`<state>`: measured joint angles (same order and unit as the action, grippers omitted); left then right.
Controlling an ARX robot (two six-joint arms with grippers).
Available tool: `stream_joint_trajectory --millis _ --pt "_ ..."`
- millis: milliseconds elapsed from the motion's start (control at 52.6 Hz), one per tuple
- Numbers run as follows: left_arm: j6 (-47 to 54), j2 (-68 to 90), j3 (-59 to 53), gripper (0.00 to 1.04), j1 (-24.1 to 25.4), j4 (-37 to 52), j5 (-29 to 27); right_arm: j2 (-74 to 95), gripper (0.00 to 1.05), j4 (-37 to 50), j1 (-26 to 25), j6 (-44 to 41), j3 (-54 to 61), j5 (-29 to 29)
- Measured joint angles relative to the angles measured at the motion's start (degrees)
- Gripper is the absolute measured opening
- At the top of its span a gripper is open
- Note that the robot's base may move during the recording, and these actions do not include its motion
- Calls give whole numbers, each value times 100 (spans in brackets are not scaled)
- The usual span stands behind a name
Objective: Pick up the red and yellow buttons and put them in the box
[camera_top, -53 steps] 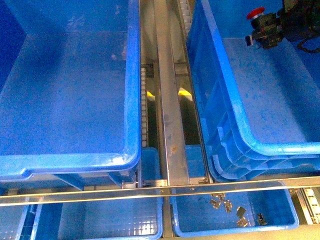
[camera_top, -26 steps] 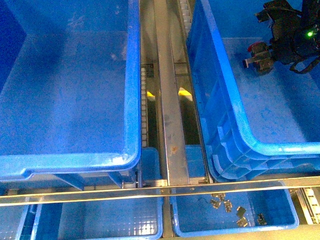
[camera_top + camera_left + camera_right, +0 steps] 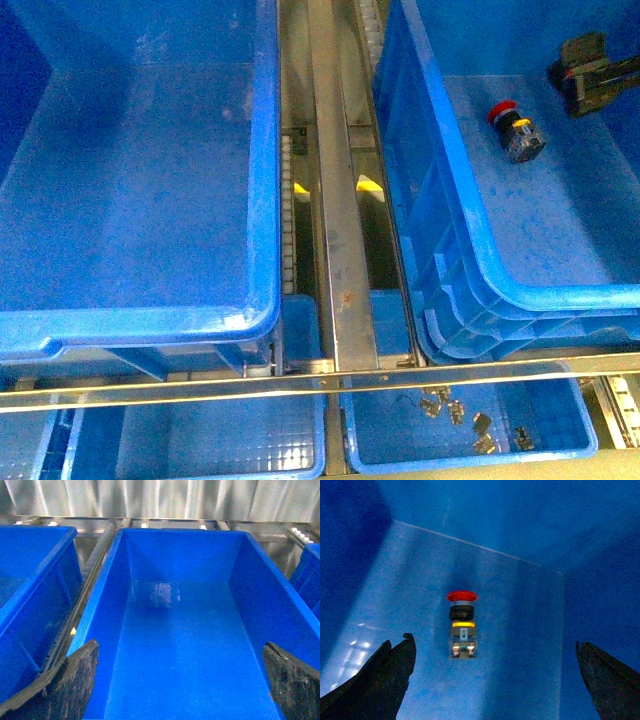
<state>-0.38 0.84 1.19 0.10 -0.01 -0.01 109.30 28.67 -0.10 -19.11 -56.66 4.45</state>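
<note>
The red button [image 3: 515, 130] has left the right fingers [image 3: 598, 82]. A second ago they held it at the upper right of the front view. Now it lies loose on the floor of the box [image 3: 560, 297], and the fingers have drawn back to the upper right edge of the frame, apart from it.

A big blue crate [image 3: 262, 200] fills the left half of the front view. The box fills the right half, a single blue crate with ribbed outer walls. A steel rail [image 3: 335, 250] runs up the middle of the frame between the two. A thin metal bar [image 3: 300, 386] crosses the lower part of the frame. Below it sit two shallow blue trays, one at the lower left [image 3: 200, 440] and one at the lower right [image 3: 565, 445].

The right wrist view shows the right fingers spread wide with nothing between them. The left fingers [image 3: 75, 680] are likewise wide apart and hold nothing, above a blue crate in the left wrist view.

The button rests on its side in the upper right of the front view. Its red cap points to the upper left and its grey body to the lower right. It touches neither wall. A few small metal clips [image 3: 455, 408] lie scattered in the lower right tray.
</note>
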Motion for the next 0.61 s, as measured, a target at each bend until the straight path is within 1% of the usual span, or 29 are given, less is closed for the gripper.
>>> stream_joint_trajectory --millis 76,133,209,304,380,399,418,437,456,494,513,570,589,608 --pt "-2 0 0 97 0 0 0 -1054 99 52 -4 46 1032 393" --pt "0 0 0 97 0 0 0 -2201 99 -216 -2 223 2188 708" --pt "-2 0 0 97 0 0 -2 -3563 99 -817 -46 688 3331 804" --pt "0 0 0 97 0 0 0 -4874 99 -1613 -105 1226 3974 715" --pt "0 0 -2 97 0 0 0 -5414 99 -1718 -118 1434 4081 710" --pt "0 0 0 97 0 0 2 -5458 98 -1648 -116 1495 4087 640" --pt "0 0 0 97 0 0 2 -5394 96 -1272 -90 1598 4179 450" --pt "-2 0 0 97 0 0 0 -5283 92 -675 -59 1633 4336 195" --pt "0 0 -2 97 0 0 0 -5136 87 310 -28 1687 4627 -140" --pt "0 0 0 97 0 0 -2 -5023 80 1241 -20 1744 4951 -365" --pt "-2 0 0 97 0 0 -2 -5010 79 1335 -22 1749 4988 -380" --pt "-2 0 0 97 0 0 -4 -5049 68 2103 -15 1808 5327 -431" --pt "0 0 0 97 0 -2 -7 -5093 67 2159 -15 1805 5351 -428" --pt "-2 0 0 97 0 -2 -4 -5226 62 2214 -11 1816 5366 -428"
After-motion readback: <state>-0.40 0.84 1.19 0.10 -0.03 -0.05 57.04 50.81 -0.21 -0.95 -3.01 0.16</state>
